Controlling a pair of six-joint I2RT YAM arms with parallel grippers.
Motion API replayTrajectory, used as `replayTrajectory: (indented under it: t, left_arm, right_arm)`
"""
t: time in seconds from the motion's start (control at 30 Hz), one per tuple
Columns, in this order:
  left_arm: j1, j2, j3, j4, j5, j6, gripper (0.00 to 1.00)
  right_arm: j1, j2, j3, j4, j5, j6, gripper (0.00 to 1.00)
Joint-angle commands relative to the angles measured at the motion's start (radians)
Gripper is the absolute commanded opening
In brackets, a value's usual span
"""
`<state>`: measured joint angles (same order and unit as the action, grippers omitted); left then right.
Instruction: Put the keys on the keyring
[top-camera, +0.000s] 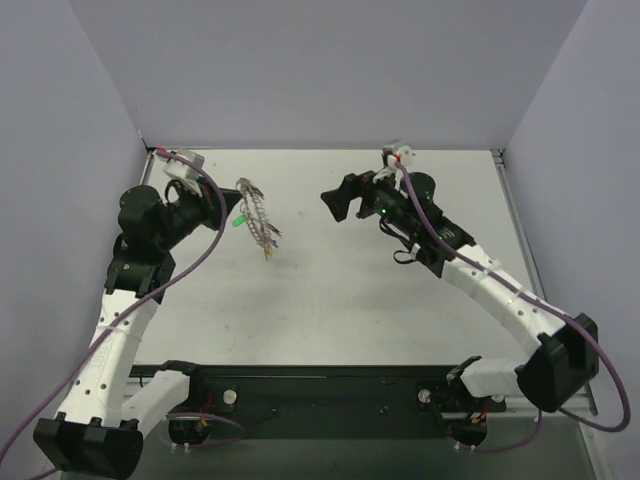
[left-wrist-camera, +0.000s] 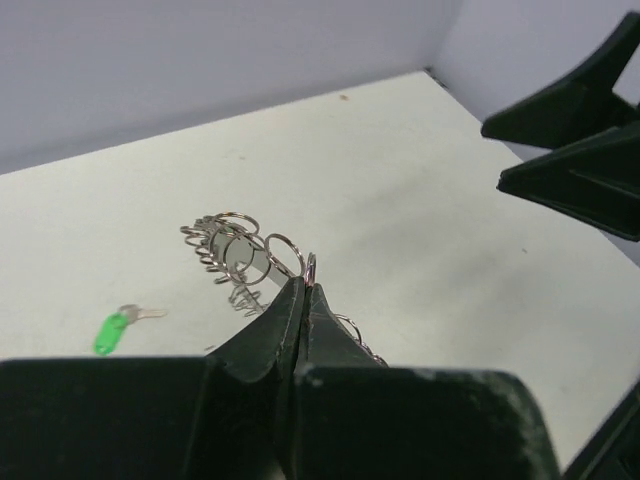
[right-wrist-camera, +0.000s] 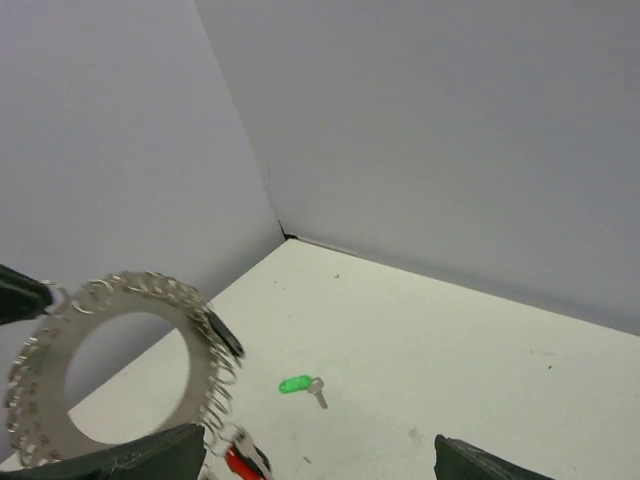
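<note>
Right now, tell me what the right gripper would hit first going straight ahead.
Likely the rim of the keyring, which sits just ahead of one of the fingers of the right gripper; missing that, the wall beyond the table. Depth is unclear.

Edge-on keyring (top-camera: 256, 217) pinched by left gripper (top-camera: 232, 203), green key (top-camera: 240, 221) beside it, right gripper (top-camera: 332, 205) spread, well apart

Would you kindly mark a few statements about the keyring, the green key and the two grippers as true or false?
1. The left gripper is shut on the keyring. True.
2. The green key hangs on the keyring. False: it lies on the table, apart from the ring.
3. The right gripper holds a key. False: it is open and empty.
4. A red key shows at the keyring's lower edge. True.
</note>
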<state>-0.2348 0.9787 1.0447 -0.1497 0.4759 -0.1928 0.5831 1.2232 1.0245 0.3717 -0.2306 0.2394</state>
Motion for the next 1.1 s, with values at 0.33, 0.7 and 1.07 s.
replayTrajectory:
  t: [0.33, 0.7, 1.07]
  left_arm:
    - [0.296, -0.083, 0.071, -0.08, -0.359, -0.048, 0.0]
    - [0.305, -0.049, 0.13, 0.01, -0.329, -0.046, 0.0]
    - [0.308, -0.067, 0.117, 0.052, -0.309, -0.027, 0.0]
  right_arm:
    - [0.064, 0.857, 0.802, -0.347, 0.02, 0.092, 1.0]
    - [0.093, 1.246, 1.169, -0.188, -0.055, 0.416, 0.92]
    - [0.09, 1.512, 1.345, 0.099, -0.135, 0.751, 0.33]
